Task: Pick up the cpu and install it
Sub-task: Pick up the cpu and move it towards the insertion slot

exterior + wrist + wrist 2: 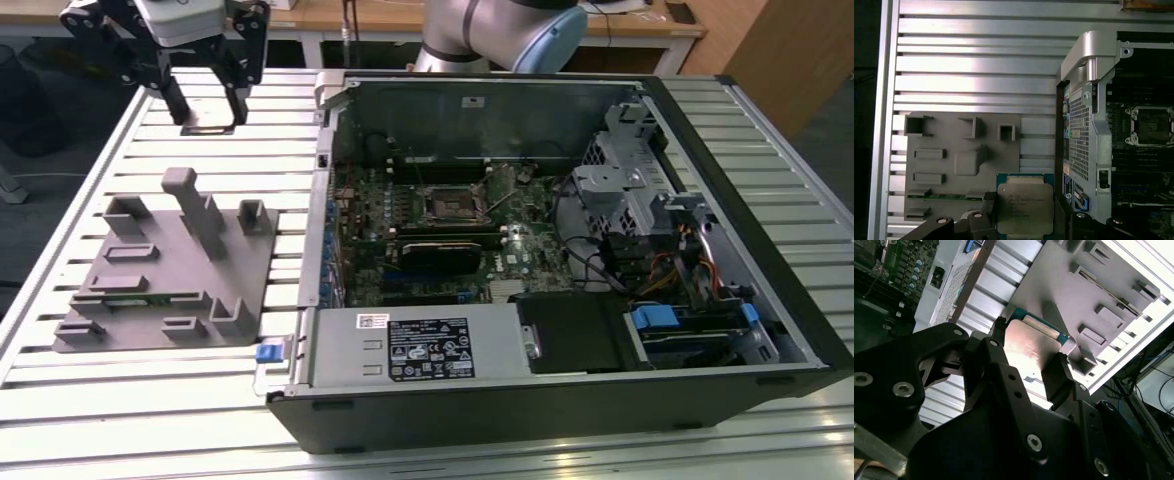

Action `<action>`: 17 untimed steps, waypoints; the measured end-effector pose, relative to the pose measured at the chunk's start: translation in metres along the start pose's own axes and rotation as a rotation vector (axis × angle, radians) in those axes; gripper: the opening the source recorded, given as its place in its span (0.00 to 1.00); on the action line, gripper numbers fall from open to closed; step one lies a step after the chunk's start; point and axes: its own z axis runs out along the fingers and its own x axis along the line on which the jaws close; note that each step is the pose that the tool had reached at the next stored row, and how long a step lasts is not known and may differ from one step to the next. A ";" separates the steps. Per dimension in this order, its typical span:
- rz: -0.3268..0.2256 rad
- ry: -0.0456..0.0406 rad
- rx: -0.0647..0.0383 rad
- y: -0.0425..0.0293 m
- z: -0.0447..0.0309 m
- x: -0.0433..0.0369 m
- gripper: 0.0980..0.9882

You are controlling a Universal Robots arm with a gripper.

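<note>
**Cpu clamped in the air, well apart from its socket**

Largest first: the slotted aluminium table. On the exterior view's right, the open computer case, laid on its side with the motherboard exposed. On the exterior view's left, the grey parts fixture. Beyond the fixture, high above the table: the gripper, fingers closed on two opposite edges of the cpu. Silvery lid towards the first wrist camera, green border visible at one edge. Deep inside the case, well apart from the chip: the black square socket frame. Cannot tell whether open or latched.

Seems a fragile hold: only thin edges between the pads, nothing under the chip. Likely slips or turns in the grip with any jerk or loosening, and then drops on the grooved table or on the fixture. Also has the case wall and its silver corner bracket between chip and socket, so probably strikes them on a low path. Finally, risks bent contacts in the socket through a small tilt or a wrong rotation at the seat, or through pressing onto a closed frame.
</note>
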 end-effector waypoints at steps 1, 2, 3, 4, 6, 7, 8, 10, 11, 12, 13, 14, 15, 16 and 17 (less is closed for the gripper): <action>0.000 0.0000 0.000 0.0000 0.0000 -0.0012 0.50; 0.000 0.0000 0.000 0.0000 0.0000 -0.0025 0.50; 0.000 0.0000 0.000 0.0000 0.0000 -0.0038 0.50; 0.000 0.0000 0.000 0.0000 0.0000 -0.0049 0.50; 0.000 0.0000 0.000 0.0000 0.0000 -0.0074 0.50; 0.000 0.0000 0.000 -0.0001 -0.0001 -0.0087 0.50; 0.000 -0.0001 0.000 -0.0001 -0.0001 -0.0100 0.50; 0.000 0.0000 0.000 -0.0001 -0.0001 -0.0127 0.50; 0.000 0.0000 0.000 -0.0001 -0.0001 -0.0139 0.50; 0.000 0.0000 0.000 -0.0001 -0.0001 -0.0152 0.50; 0.000 0.0000 0.000 -0.0001 -0.0001 -0.0164 0.50; 0.000 0.0000 0.000 -0.0001 -0.0001 -0.0177 0.50; 0.000 0.0000 0.000 -0.0002 -0.0001 -0.0189 0.50; 0.000 0.0000 0.000 -0.0002 -0.0001 -0.0201 0.50; 0.000 -0.0001 0.000 -0.0002 -0.0001 -0.0212 0.50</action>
